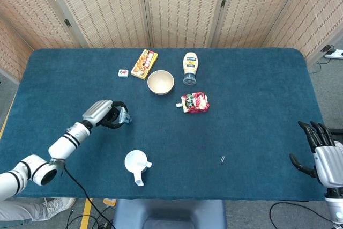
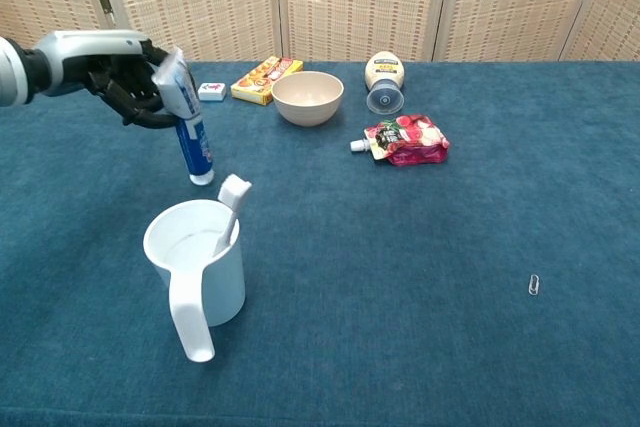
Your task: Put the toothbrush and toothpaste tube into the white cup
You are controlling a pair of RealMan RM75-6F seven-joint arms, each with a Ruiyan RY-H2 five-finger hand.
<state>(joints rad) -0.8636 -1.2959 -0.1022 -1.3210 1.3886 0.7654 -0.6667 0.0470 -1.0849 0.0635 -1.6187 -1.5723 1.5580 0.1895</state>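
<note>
blue-clothed table (image 1: 257,132) before wicker screens. white cup (image 2: 195,272) stands near the front edge, toothbrush (image 2: 232,202) already leaning inside. left hand (image 2: 125,72) grips the toothpaste tube (image 2: 188,125) lifted, near upright, cap down, behind and left of the cup. right hand (image 1: 321,151) hangs open, well apart.

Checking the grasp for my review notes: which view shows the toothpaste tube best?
The chest view: the toothpaste tube hangs cap-down, gripped at its top by the left hand, full length visible. In the head view, only a small bit shows past the fingers.
</note>
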